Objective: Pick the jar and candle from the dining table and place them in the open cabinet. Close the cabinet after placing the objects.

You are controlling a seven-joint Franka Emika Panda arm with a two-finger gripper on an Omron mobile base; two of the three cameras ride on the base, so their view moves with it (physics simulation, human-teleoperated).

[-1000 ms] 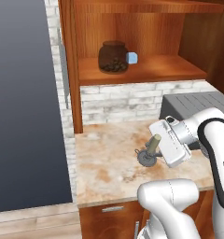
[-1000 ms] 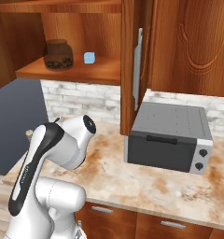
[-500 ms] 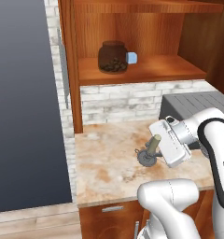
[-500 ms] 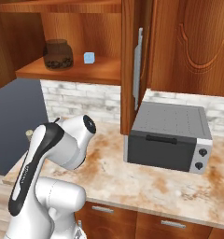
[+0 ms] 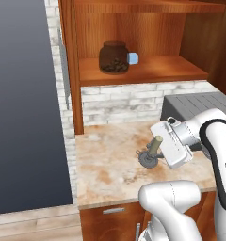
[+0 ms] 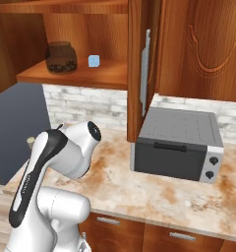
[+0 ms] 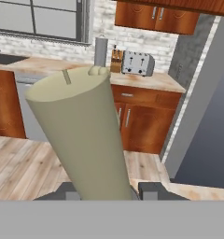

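Over the marbled counter (image 5: 105, 160) below the cabinet (image 5: 148, 70), the pincer (image 5: 161, 147) clamps the candle (image 5: 155, 146).

Even, shadowless rendered light, sharp and glare-free throughout

The jar (image 5: 114, 57) is set on the shelf inside the cabinet (image 5: 148, 70), with a small cube (image 5: 133, 58) just beside it. Below, above the counter (image 5: 105, 160), the candle (image 5: 153, 149) is gripped between the gripper (image 5: 158, 148) fingers, left of the toaster oven (image 6: 178, 143).
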